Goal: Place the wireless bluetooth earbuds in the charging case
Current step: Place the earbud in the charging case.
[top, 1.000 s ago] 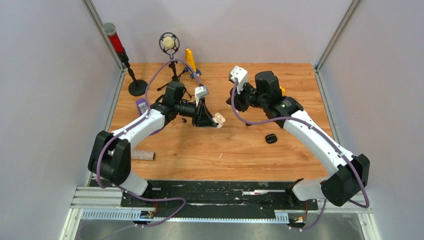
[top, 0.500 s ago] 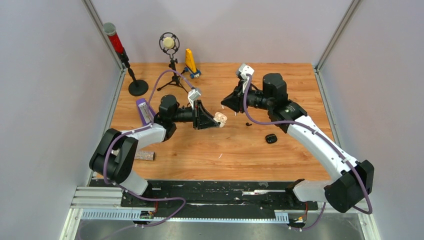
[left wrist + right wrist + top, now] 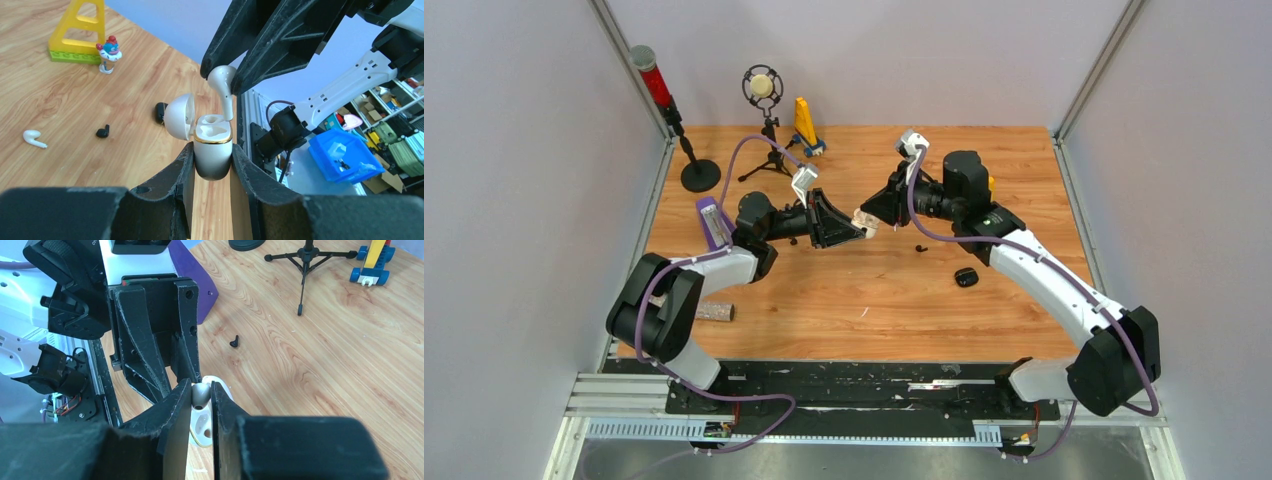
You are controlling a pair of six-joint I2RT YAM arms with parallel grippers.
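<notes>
Clearly, the insertion step is being carried out. A white charging case point(image 3: 212, 147) is being gripped firmly between the closed left fingers point(image 3: 172, 185) and held up off the tabletop point(image 3: 844, 300), with its lid point(image 3: 180, 116) swung open to one side and its mouth turned towards the other arm. A white earbud point(image 3: 223, 82) is being pinched by its head between the closed right fingers point(image 3: 172, 410). Its stem is being pointed at one of the two sockets, the tip right at the gold rim. Whether it is already touching cannot be told, and the earbud is judged not yet seated.

A short, straight push along the line of the stem is being called for next, with the case kept steady. Only once the head is sitting in its socket should the earbud be let go.

A second white earbud point(image 3: 34, 138) is lying on the wooden tabletop, well apart from the case, and is judged to be wanted afterwards. A black earbud point(image 3: 920, 248) and a small black case point(image 3: 966, 277) are lying near each other under the right arm.

At the far edge a microphone point(image 3: 762, 88) on a tripod, a red-topped post point(image 3: 656, 85) and a yellow toy point(image 3: 805, 122) are being left standing. The tabletop is being closed in by plain pale walls.
</notes>
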